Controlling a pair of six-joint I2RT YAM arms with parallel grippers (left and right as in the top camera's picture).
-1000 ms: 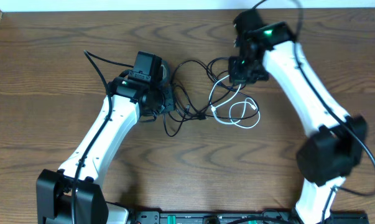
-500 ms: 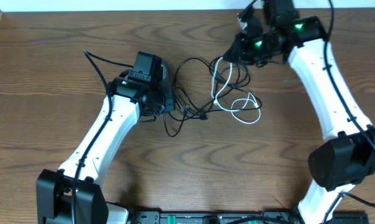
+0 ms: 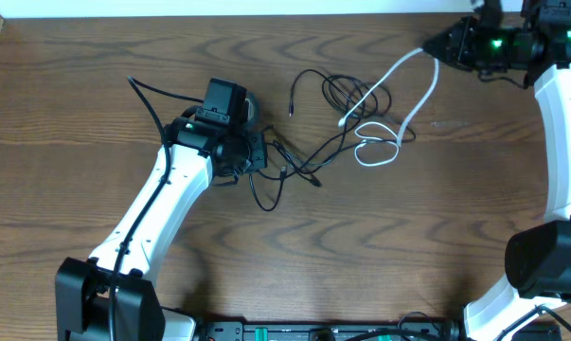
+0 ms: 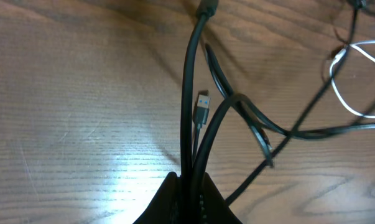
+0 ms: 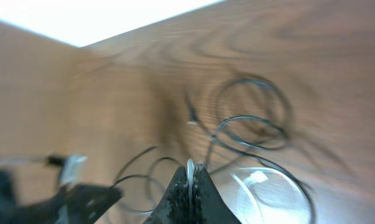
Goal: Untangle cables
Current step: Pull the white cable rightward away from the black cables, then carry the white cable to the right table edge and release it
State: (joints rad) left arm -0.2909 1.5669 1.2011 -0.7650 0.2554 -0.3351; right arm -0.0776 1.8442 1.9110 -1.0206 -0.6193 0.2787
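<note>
A long black cable point(image 3: 334, 92) lies looped on the wooden table at mid-back, and a shorter white cable point(image 3: 399, 123) runs through its loops. My right gripper point(image 3: 435, 47) is shut on the white cable point(image 5: 191, 169) and holds it raised at the back right, two strands hanging down to a white loop on the table. My left gripper point(image 3: 262, 157) is shut on strands of the black cable point(image 4: 191, 112) at the left of the tangle, well above the table. A black plug with a blue tip point(image 4: 201, 112) lies just ahead of the left fingers.
The wooden table point(image 3: 380, 246) spans the view, with a white wall edge along the back. A thick arm wire point(image 3: 145, 93) arcs left of the left wrist. The arm bases and a black rail point(image 3: 323, 332) stand at the front edge.
My right gripper has swung up and to the back right, drawing the white cable out of the tangle. The black loops shifted and spread to the right. The left gripper has not moved.
</note>
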